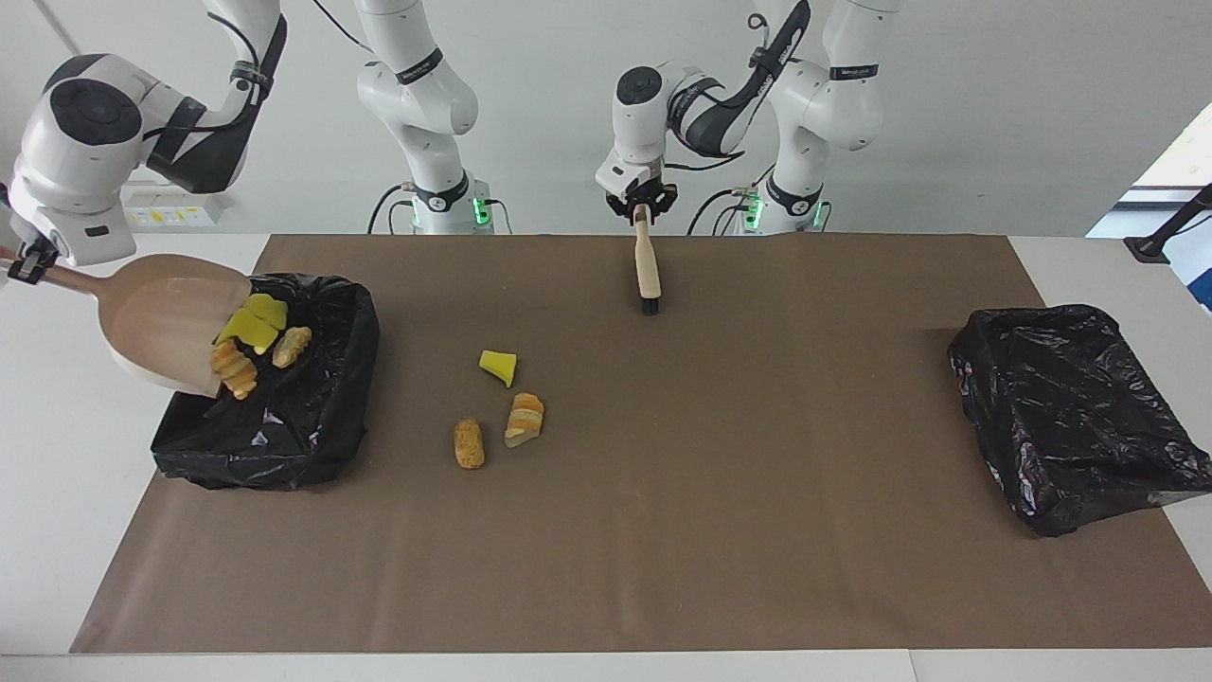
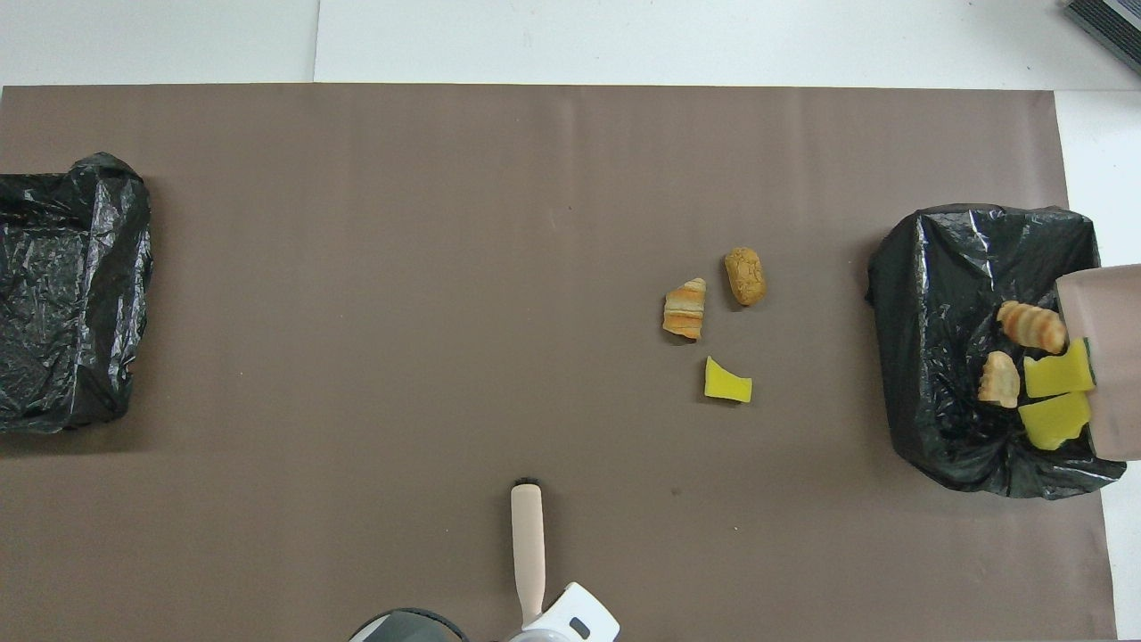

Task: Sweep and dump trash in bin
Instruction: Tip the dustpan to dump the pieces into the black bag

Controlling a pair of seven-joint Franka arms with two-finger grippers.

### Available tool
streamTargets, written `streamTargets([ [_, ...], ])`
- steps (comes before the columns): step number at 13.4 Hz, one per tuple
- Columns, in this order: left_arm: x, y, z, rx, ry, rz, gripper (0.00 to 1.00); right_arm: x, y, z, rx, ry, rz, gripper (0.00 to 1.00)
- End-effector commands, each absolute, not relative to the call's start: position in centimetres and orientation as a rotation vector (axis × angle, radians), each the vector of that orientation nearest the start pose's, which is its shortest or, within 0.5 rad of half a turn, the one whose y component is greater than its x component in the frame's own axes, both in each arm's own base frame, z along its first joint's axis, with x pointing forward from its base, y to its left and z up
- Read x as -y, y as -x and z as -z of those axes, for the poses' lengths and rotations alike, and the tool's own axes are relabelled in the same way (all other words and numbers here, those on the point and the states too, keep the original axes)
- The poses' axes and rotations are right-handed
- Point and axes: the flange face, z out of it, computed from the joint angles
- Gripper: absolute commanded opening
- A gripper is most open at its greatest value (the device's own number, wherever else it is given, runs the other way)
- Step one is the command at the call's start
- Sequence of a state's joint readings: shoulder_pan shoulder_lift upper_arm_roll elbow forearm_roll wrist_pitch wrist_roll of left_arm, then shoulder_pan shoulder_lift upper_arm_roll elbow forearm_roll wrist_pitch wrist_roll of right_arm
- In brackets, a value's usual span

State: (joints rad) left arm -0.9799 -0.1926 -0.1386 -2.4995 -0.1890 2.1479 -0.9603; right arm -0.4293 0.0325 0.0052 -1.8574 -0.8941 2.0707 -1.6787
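Note:
My right gripper (image 1: 26, 261) is shut on the handle of the beige dustpan (image 1: 161, 317), which is tilted over the black-lined bin (image 1: 312, 445) at the right arm's end. Two yellow sponge wedges (image 1: 254, 322) and two striped croissant pieces (image 1: 235, 369) lie at the pan's lip, over the bin. In the overhead view they show inside the bin (image 2: 927, 267) beside the pan (image 2: 1110, 357). On the mat lie a yellow wedge (image 1: 499, 367), a croissant piece (image 1: 525, 419) and a brown nugget (image 1: 469, 443). My left gripper (image 1: 642, 210) is opening at the beige-handled brush (image 1: 648, 270), its bristles down at the mat.
A second black-lined bin (image 1: 1070, 417) stands at the left arm's end of the brown mat (image 1: 757, 530). The three loose scraps (image 2: 727, 381) lie between the brush (image 2: 527, 544) and the bin with the dustpan, farther from the robots than the brush.

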Motion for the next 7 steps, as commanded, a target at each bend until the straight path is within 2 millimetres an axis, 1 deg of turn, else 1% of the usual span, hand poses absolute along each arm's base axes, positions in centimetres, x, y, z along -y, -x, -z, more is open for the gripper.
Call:
streamTargets([
  [1, 39.0, -20.6, -35.4, -0.065, 3.059, -0.338, 0.6, 28.5, -52.3, -54.2, -1.795, -1.646, 0.851, 0.0],
  [2, 38.9, -21.8, -36.5, -0.072, 3.059, -0.353, 0.7, 28.4, -52.0, -55.9, -1.772, -1.646, 0.838, 0.0],
  [3, 38.8, -23.1, -37.6, -0.085, 3.063, -0.358, 0.87, 28.1, -51.3, -58.6, -1.732, -1.665, 0.814, 0.0],
  [4, 38.6, -24.5, -38.8, -0.124, 3.071, -0.341, 1.0, 27.7, -50.4, -61.0, -1.706, -1.711, 0.785, 0.0],
  [5, 38.0, -26.6, -40.2, -0.161, 3.071, -0.268, 1.0, 27.4, -49.5, -63.4, -1.677, -1.805, 0.677, 0.0],
  [6, 37.4, -28.7, -42.2, -0.167, 3.065, -0.2, 1.0, 27.3, -48.8, -64.3, -1.666, -1.899, 0.618, 0.0],
  [7, 36.7, -31.0, -44.6, -0.17, 3.075, -0.169, 1.0, 26.5, -48.3, -65.4, -1.653, -1.985, 0.554, 0.0],
])
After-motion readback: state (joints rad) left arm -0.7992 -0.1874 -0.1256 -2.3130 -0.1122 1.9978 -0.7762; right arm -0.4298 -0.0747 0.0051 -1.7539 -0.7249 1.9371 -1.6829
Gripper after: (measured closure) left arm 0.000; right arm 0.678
